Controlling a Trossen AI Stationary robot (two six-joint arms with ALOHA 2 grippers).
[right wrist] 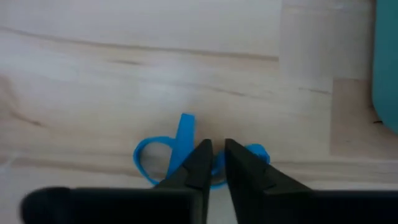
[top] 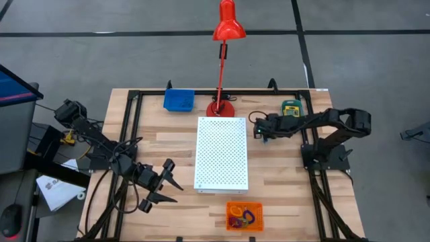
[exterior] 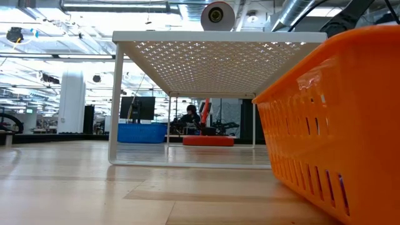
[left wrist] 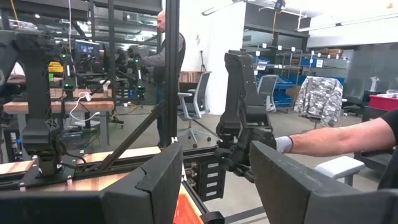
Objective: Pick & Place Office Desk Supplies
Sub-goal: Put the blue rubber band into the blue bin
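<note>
1. Surface: a pale, plank-jointed wooden table (top: 161, 144) inside a black metal frame, set on a grey floor crossed by dark lines.
2. Landmark: a large white perforated metal board (top: 222, 153), raised on legs at the table's middle, its long axis running from the lamp side to the near edge.
3. Room: in the low view, an open hall with ceiling ducts and strip lights showed beyond the board; a seated person (exterior: 190, 117) was far behind it. In the left wrist view, a standing person (left wrist: 166, 56) and a bare forearm with a pale glove (left wrist: 336, 138) appeared past the table.
4. A red desk lamp (top: 225, 40) stood just behind the board, its base close to the board's far edge.
5. A small blue plastic tray (top: 179, 100) sat beyond the board's far-left corner.
6. A small orange mesh basket (top: 244, 216) holding coloured loops sat just in front of the board's near edge.
7. A yellow-and-green crayon box (top: 291, 107) in a teal tray lay right of the board's far end.
8. A thin blue loop clip (right wrist: 180, 149) lay flat on the wood right of the board; one strip pointed away from the fingers.
9. Right gripper (right wrist: 214, 163): low at the clip, fingers nearly together, the clip between their tips; hold uncertain.
10. Left gripper (top: 163, 183): left of the board's near end, fingers spread, nothing held.
</note>
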